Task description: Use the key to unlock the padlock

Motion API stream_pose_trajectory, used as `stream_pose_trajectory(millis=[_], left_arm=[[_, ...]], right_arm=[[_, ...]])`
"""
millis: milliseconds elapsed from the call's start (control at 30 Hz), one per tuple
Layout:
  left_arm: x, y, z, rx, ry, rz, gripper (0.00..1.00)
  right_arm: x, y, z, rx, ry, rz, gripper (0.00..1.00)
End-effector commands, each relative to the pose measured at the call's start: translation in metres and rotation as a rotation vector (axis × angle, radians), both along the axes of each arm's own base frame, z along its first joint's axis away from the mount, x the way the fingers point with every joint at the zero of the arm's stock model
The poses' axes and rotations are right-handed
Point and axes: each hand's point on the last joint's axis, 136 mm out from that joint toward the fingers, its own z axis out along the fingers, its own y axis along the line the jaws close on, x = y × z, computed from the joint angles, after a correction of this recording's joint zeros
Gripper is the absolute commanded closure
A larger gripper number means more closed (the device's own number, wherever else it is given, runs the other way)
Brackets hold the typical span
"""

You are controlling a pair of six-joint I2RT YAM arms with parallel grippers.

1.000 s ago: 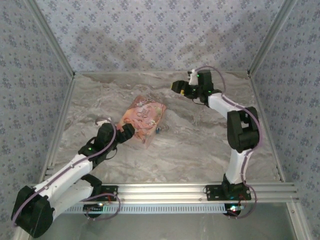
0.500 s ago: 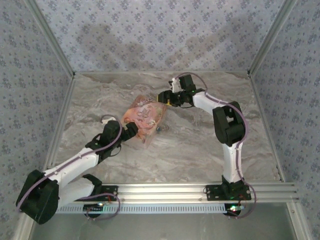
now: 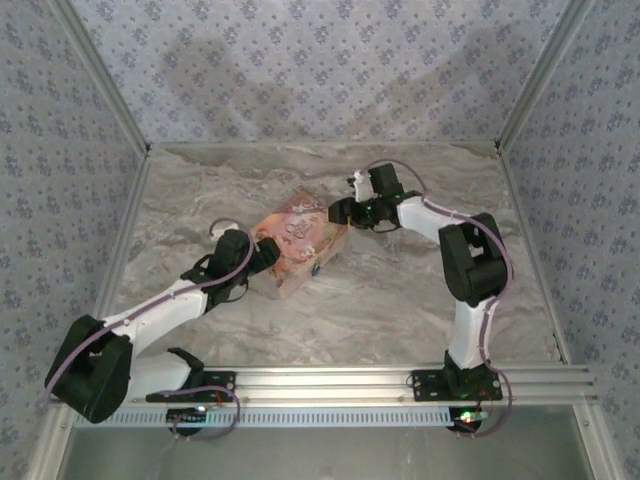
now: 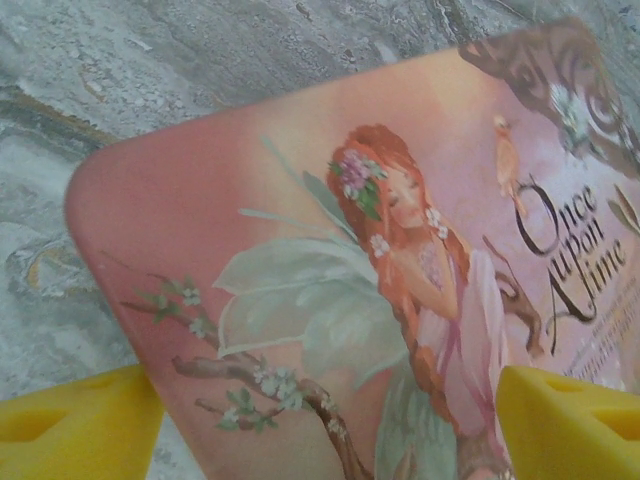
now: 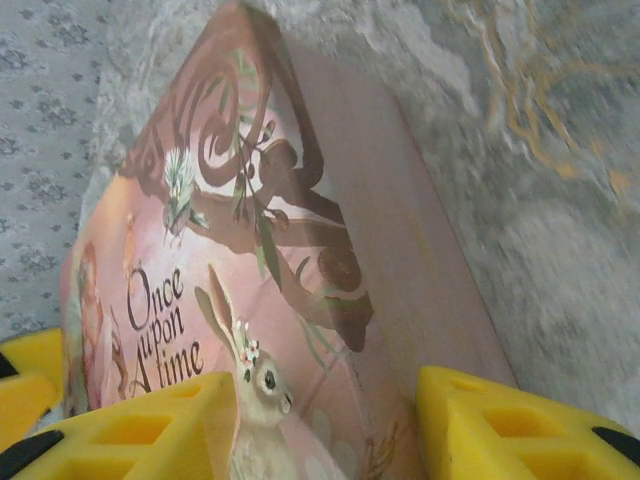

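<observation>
Grey marbled tabletop [image 3: 400,290], smooth and veined. At centre, a flat pink box [image 3: 298,238] with rounded corners, printed with a fairy and a rabbit. Tiny blue padlock [image 3: 316,268] just beside the box's near right edge, shape too small to make out. Left jaws wide, blocky yellow fingers [image 4: 70,425] astride the box's near left corner. Right jaws narrower, set either side of the far right corner; grip unclear.

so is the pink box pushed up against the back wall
No, the pink box sits near the middle of the table, with bare marble between it and the back wall.
</observation>
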Motion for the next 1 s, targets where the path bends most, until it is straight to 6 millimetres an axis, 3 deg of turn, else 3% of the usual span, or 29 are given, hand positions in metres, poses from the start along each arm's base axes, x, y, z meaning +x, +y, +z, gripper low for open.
stream_pose_trajectory(millis=[0,333,500,733,967], left_arm=[[0.016,-0.032,0.029,-0.088,-0.070,-0.096,0.16],[0.029,-0.086,0.020,-0.138,-0.017,-0.246,0.18],[0.036,-0.113,0.017,-0.146,0.004,-0.306,0.19],[0.052,-0.127,0.014,-0.127,0.013,-0.333,0.19],[0.075,-0.121,0.016,-0.123,0.017,-0.314,0.19]], right_arm=[[-0.036,-0.008,-0.005,-0.001,0.029,0.019,0.48],[-0.092,-0.061,-0.010,-0.061,0.033,-0.094,0.47],[-0.103,-0.083,-0.015,-0.114,0.043,-0.172,0.47],[-0.097,-0.094,-0.018,-0.149,0.037,-0.239,0.46],[-0.076,-0.090,-0.014,-0.146,0.027,-0.273,0.46]])
